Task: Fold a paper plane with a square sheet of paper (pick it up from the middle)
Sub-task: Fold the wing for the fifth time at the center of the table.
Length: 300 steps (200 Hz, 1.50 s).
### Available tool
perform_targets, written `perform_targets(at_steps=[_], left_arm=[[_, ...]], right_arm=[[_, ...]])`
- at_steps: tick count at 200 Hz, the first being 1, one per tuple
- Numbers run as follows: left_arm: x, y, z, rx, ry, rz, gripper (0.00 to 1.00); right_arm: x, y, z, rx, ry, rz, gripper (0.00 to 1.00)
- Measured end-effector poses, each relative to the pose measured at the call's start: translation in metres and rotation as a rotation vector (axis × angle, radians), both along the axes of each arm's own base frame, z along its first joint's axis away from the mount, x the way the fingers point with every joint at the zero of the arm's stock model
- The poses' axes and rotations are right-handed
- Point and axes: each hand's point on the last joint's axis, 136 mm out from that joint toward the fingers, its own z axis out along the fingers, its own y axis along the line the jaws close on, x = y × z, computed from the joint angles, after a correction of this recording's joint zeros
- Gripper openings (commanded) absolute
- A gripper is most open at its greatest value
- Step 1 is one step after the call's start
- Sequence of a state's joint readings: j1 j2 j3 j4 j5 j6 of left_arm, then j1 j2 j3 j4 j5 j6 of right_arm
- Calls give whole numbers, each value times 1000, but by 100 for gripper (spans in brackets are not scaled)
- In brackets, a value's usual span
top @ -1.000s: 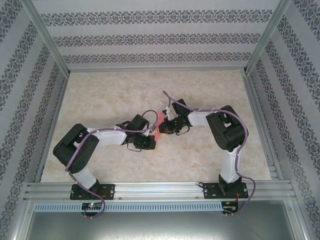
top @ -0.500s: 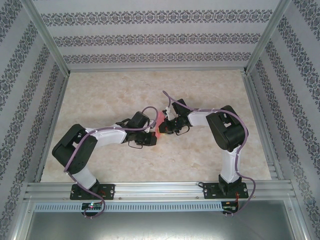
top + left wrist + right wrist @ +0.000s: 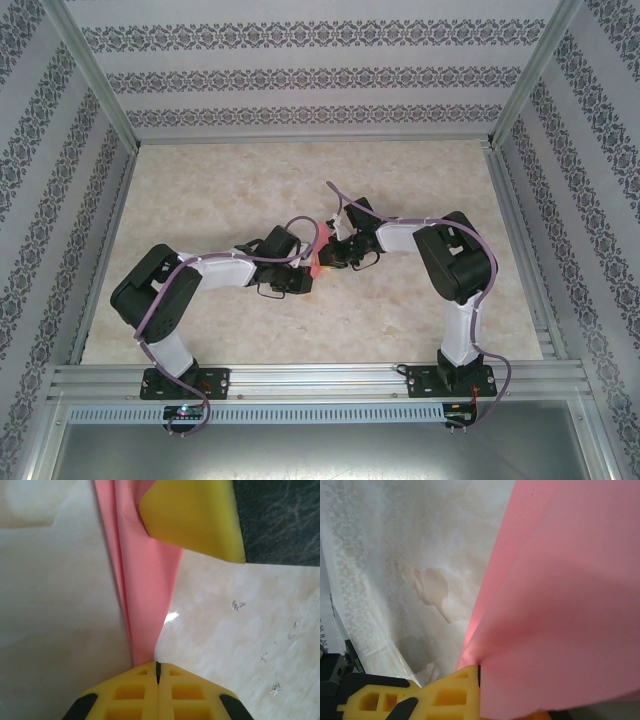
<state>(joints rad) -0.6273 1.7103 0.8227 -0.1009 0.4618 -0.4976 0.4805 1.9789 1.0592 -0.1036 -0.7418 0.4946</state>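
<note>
Paper [image 3: 145, 580], folded slim, hangs over the middle of the table [image 3: 250, 190]; my left end effector [image 3: 157, 670] pinches the near tip and my right end effector [image 3: 479, 672] the side edge partway along. Light, floppy, tearable; I judge creases the firmest hold.

Left arm [image 3: 215, 268], right arm [image 3: 400, 238] bent inward, jaws clamped together

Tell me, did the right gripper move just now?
No. The right gripper stays the same way off the table's far edge, shut on the pink paper.
</note>
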Motion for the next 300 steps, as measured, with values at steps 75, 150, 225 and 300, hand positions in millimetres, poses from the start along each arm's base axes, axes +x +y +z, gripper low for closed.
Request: perform_targets(at_steps=[75, 150, 225, 300], left_arm=[[3, 4, 0, -11, -19, -35, 0], [2, 4, 0, -11, -37, -69, 0], [-6, 10, 5, 1, 2, -74, 0], [6, 4, 46, -70, -73, -41, 0]], right_arm=[[2, -8, 2, -21, 17, -21, 14], [16, -16, 8, -22, 10, -58, 13], [29, -13, 16, -19, -13, -54, 0], [27, -17, 8, -57, -8, -44, 0]])
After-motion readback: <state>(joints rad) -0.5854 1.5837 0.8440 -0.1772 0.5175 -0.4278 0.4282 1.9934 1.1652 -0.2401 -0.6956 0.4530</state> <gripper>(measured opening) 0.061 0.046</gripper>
